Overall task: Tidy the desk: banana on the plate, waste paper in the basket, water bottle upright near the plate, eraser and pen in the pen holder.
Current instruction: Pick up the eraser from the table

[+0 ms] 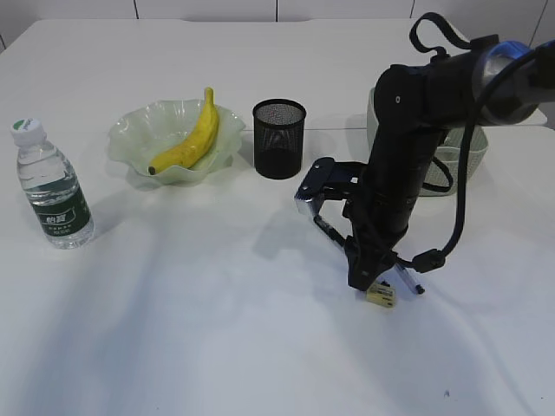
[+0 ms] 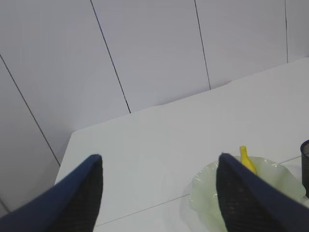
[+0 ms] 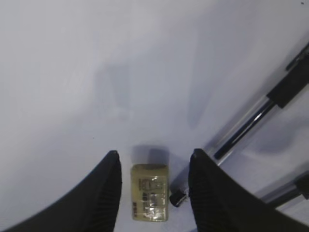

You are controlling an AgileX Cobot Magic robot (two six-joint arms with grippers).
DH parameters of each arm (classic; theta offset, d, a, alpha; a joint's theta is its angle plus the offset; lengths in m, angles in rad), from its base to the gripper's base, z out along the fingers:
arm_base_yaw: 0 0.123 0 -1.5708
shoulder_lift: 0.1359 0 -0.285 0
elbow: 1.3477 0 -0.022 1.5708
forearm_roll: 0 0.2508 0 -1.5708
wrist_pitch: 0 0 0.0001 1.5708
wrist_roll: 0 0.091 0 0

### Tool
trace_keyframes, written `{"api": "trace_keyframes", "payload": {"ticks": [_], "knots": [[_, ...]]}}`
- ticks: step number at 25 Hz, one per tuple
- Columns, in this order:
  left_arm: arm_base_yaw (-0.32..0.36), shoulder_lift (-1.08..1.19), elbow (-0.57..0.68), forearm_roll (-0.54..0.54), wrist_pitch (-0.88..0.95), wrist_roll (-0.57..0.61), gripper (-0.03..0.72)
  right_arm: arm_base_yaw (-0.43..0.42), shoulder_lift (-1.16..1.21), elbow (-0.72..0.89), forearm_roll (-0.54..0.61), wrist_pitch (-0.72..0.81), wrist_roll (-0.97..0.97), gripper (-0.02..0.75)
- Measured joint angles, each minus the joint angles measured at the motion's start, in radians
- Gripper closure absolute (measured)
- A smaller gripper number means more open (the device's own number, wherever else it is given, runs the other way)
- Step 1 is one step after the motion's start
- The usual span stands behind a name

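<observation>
My right gripper (image 1: 380, 286) (image 3: 154, 152) points down at the table, open, its fingers straddling a small yellowish eraser (image 1: 381, 296) (image 3: 150, 192) with a gap on each side. A clear pen (image 1: 408, 279) (image 3: 251, 121) lies just right of the eraser, one end beside the right finger. The banana (image 1: 186, 143) (image 2: 247, 160) lies in the green plate (image 1: 130, 139) (image 2: 207, 193). The water bottle (image 1: 52, 186) stands upright left of the plate. The black mesh pen holder (image 1: 278, 139) stands right of the plate. My left gripper (image 2: 160, 155) is open and empty, above the table. Waste paper is out of view.
A white basket (image 1: 464, 160) stands at the back right, partly hidden behind my right arm (image 1: 408, 156). A black cable (image 1: 455, 217) hangs from that arm. The table's far edge meets a panelled wall.
</observation>
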State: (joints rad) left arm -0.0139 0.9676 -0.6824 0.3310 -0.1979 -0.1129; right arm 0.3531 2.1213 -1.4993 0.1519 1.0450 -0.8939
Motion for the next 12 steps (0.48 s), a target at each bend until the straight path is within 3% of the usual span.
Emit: {"api": "trace_keyframes", "payload": {"ticks": [12], "knots": [[0.0, 0.0, 0.0, 0.0, 0.0, 0.0, 0.168, 0.0, 0.0, 0.0, 0.007, -0.005, -0.004, 0.393]]}}
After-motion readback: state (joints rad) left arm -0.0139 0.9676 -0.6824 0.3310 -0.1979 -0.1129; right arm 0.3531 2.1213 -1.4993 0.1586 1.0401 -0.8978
